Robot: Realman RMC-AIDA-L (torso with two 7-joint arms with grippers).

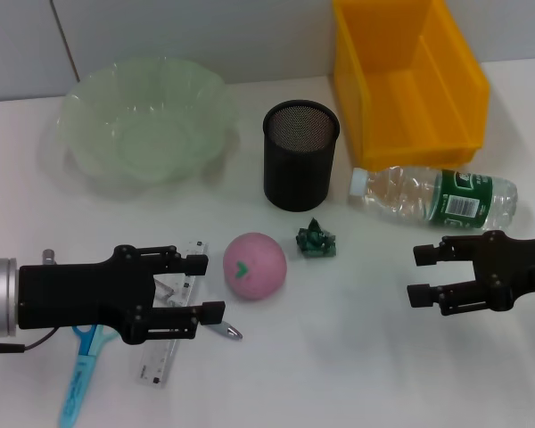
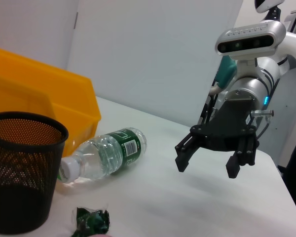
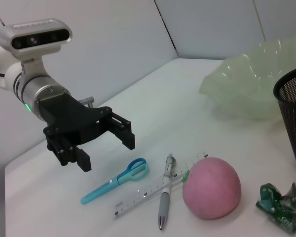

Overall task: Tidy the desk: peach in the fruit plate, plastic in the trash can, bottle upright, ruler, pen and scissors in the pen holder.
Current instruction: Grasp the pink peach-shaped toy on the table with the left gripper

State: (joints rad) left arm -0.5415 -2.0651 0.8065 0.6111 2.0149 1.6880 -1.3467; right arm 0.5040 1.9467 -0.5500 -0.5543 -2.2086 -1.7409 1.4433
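My left gripper point(image 1: 199, 287) hangs wide and empty above the ruler point(image 1: 168, 343), pen point(image 1: 221, 330) and scissors point(image 1: 78, 374), which lie together on the bench point(image 1: 339, 357). Just beside its fingertips sits the pink peach point(image 1: 255, 265), with a crumpled green plastic wrapper point(image 1: 316, 240) next to it. Beyond those stands the black mesh pen holder point(image 1: 300, 153), with the pale green fruit plate point(image 1: 147, 120) to its left. My right gripper point(image 1: 421, 274) is spread wide too, holding nothing, near the bottle point(image 1: 437, 196) lying on its side before the yellow bin point(image 1: 407, 80).
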